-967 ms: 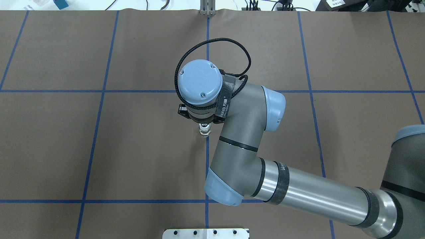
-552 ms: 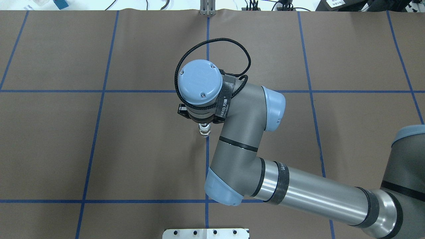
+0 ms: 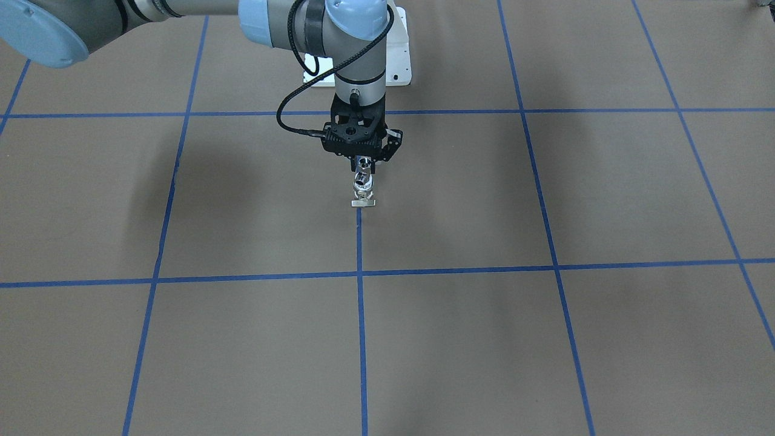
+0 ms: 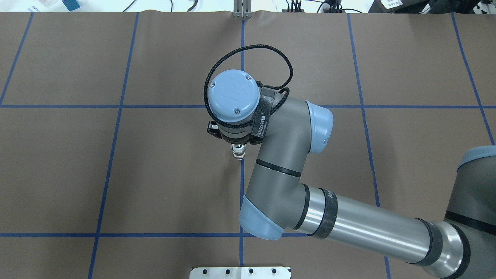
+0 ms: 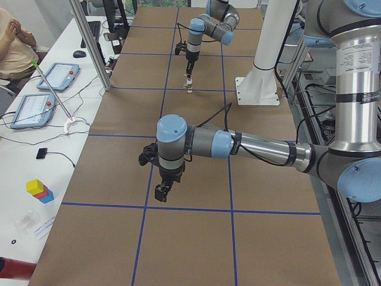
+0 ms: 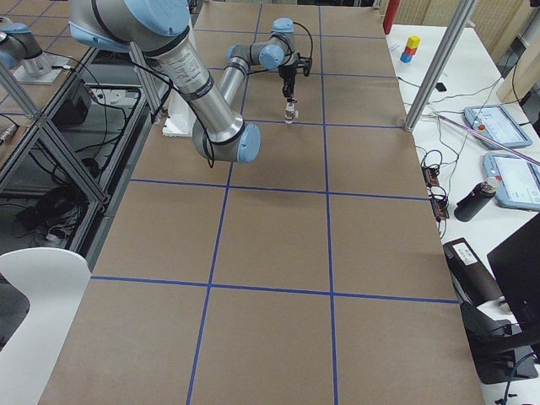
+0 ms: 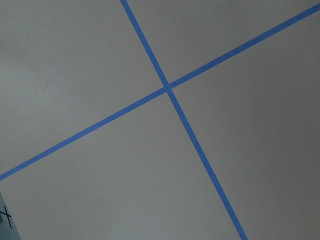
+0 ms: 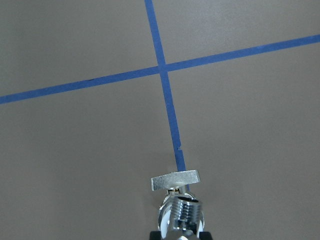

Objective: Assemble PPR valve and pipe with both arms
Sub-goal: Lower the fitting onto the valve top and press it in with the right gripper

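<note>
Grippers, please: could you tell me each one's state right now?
Left gripper: cannot be told.
Right gripper: closed on the PPR valve.

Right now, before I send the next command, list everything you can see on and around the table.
PPR valve: one, silvery with a white ring, table centre, upright under the right pincer, flat tab lowest.
pipe: one, chrome, on top of the valve, at the pincer's tips.
table: one, brown, blue tape grid.
pedestal: one, white, at the robot's base.
tablets: two, blue-framed, on the side bench.
blocks: small stack of yellow, red and blue, same bench.
operator: one, seated by that bench.
right arm: grey with light-blue caps, over the centre; right pincer black, shut on the pipe.
left arm: same colours; left pincer black, over bare table; open or shut unclear.
</note>
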You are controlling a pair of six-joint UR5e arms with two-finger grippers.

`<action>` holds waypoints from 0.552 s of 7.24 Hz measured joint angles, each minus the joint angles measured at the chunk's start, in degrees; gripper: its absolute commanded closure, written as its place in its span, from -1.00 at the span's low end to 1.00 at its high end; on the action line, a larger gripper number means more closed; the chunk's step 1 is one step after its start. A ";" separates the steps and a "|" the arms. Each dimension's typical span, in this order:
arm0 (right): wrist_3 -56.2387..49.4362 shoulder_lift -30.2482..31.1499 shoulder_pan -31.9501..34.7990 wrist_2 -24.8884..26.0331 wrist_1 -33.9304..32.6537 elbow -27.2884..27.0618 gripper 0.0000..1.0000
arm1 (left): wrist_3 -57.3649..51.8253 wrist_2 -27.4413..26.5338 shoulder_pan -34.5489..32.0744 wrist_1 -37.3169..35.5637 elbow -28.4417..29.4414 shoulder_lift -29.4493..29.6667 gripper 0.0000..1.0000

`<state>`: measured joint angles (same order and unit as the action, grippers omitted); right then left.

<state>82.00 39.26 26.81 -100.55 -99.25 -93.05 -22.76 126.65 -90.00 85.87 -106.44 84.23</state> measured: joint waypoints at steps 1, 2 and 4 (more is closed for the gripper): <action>0.00 0.01 0.00 0.08 -0.04 0.06 -0.40 | 0.00 0.00 0.00 0.00 -0.03 0.00 -1.00; 0.00 0.08 0.00 0.14 -0.06 0.10 -0.40 | 0.00 0.00 0.00 0.00 -0.06 0.00 -1.00; 0.00 0.04 0.02 0.20 -0.09 0.13 -1.00 | 0.00 0.00 0.00 0.00 -0.08 0.02 -1.00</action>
<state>82.00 39.30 26.82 -100.36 -99.33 -92.92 -22.76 126.65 -90.00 85.87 -106.52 84.25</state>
